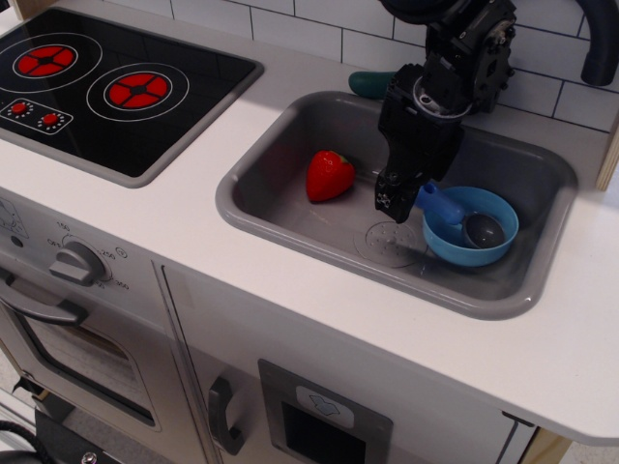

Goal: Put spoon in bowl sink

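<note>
The light-blue bowl [462, 251] stands at the right of the grey sink [253, 215]. The spoon [441, 205] lies in the bowl. Its dark-grey scoop rests on the bowl's bottom and its blue handle leans out over the left rim. My gripper [395, 200] hangs low in the sink just left of the handle, above the drain disc [387, 242]. Its fingers look parted and hold nothing. The handle's tip sits right beside the fingers.
A red strawberry toy [329, 176] lies at the sink's left. A teal object [368, 84] sits on the counter behind the sink. The black faucet [600, 43] is at the top right and the black stovetop [116, 82] at the left.
</note>
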You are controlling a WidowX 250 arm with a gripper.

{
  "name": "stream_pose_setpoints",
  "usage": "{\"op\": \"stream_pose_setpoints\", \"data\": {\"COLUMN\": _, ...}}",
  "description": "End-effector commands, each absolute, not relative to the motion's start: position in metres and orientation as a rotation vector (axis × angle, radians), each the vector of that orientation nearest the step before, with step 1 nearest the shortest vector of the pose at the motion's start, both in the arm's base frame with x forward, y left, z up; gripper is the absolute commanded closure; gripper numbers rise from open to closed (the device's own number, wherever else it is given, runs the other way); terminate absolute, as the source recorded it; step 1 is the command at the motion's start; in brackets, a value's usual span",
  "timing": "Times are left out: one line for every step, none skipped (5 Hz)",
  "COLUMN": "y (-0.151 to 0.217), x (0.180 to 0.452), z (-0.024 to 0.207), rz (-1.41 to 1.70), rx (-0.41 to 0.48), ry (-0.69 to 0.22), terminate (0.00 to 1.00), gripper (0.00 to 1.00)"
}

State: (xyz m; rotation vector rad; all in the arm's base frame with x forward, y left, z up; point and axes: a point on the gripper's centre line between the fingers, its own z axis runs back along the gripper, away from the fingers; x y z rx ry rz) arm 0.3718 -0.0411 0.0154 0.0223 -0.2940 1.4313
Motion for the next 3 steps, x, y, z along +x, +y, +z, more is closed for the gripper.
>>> {"op": "stream_pose_setpoints", "data": {"y": -0.0353, "x": 0.3701, "z": 0.0689, "rz": 1.339, "rx": -0.047, "ry": -0.342, "terminate": 0.0, "gripper": 0.0}}
{"op": "stream_pose_setpoints", "data": {"y": -0.0353, "x": 0.3701, "z": 0.0689, "rz": 1.339, "rx": -0.047, "ry": -0.342, "terminate": 0.0, "gripper": 0.0}}
{"op": "stream_pose_setpoints", "data": {"y": -0.0353, "x": 0.3701, "z": 0.0689, "rz": 1.339, "rx": -0.047, "ry": -0.342, "terminate": 1.0, "gripper": 0.0}}
